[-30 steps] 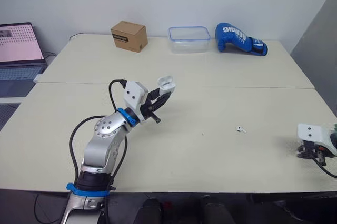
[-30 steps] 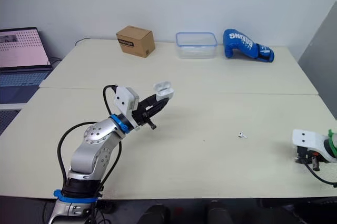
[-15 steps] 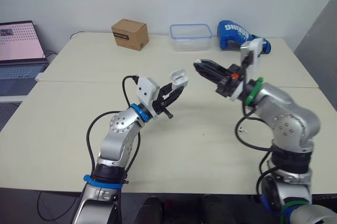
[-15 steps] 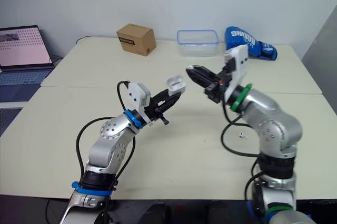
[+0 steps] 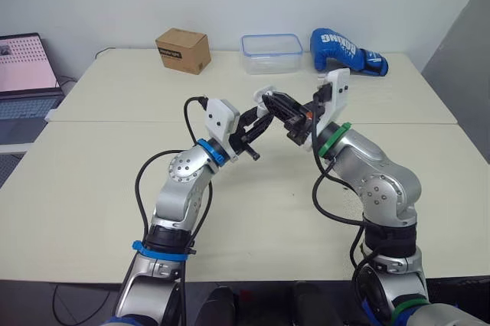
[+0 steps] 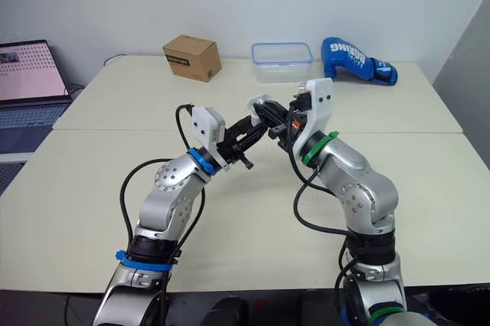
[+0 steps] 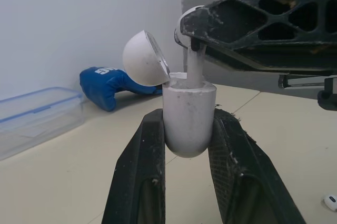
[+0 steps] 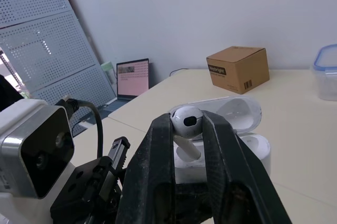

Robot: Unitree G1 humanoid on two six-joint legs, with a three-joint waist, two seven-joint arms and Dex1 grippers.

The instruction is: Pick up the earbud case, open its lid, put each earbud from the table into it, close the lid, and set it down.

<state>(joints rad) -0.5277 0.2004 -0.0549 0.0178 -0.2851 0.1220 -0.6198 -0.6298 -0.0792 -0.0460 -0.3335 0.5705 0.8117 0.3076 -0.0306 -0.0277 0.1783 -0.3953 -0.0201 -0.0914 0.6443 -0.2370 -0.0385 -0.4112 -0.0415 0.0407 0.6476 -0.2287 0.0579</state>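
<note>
The left gripper (image 7: 188,129) is clamped on the white earbud case (image 7: 188,105), held above the table (image 5: 99,188) with its lid (image 7: 143,58) tipped open. The right gripper (image 8: 188,126) pinches an earbud (image 7: 196,67) whose stem stands in the case's mouth. Behind, the cardboard box (image 8: 238,67) wears a barcode label, and the blue boxing glove (image 5: 344,49) bears white lettering that reads "BOXING".
</note>
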